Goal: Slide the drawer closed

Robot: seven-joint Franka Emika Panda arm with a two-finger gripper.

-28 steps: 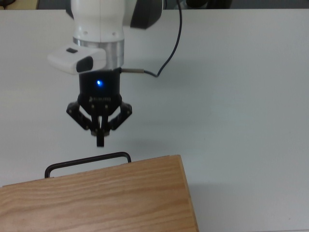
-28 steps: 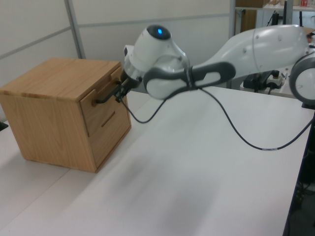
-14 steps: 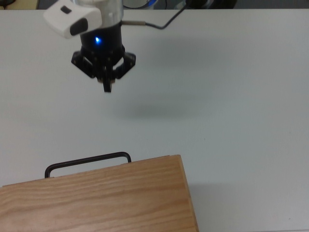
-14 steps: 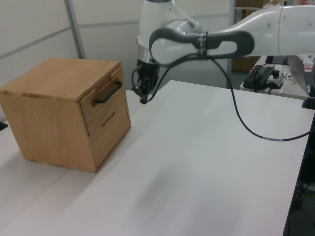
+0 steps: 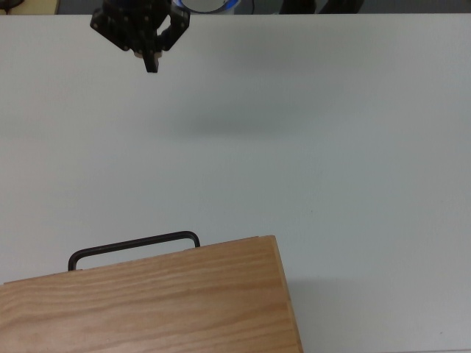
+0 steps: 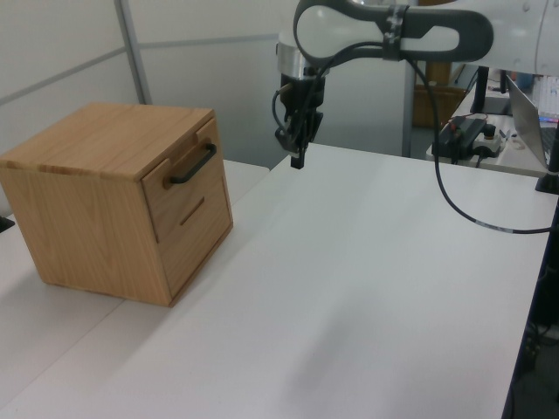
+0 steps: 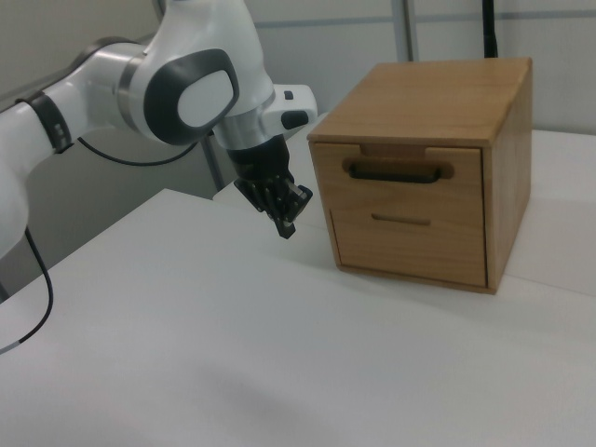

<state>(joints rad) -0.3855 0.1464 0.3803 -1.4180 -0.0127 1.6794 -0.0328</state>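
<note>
Since a second ago the gripper (image 6: pixel 297 162) has pulled well away from the black handle (image 6: pixel 193 164), rising and retreating across the white table (image 6: pixel 367 279), with its jaws pressed together on nothing. In the left view, going left to right, the wooden cabinet (image 6: pixel 87 209) sits at the left with the drawer (image 6: pixel 181 185) front flush in its face, then the gripper hangs well apart to the right. Closing looks finished; the arm seems to be clearing off.

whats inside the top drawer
Nothing inside shows: the drawer sits flush in the wooden cabinet, so its front panel and black handle cover any contents.
</note>
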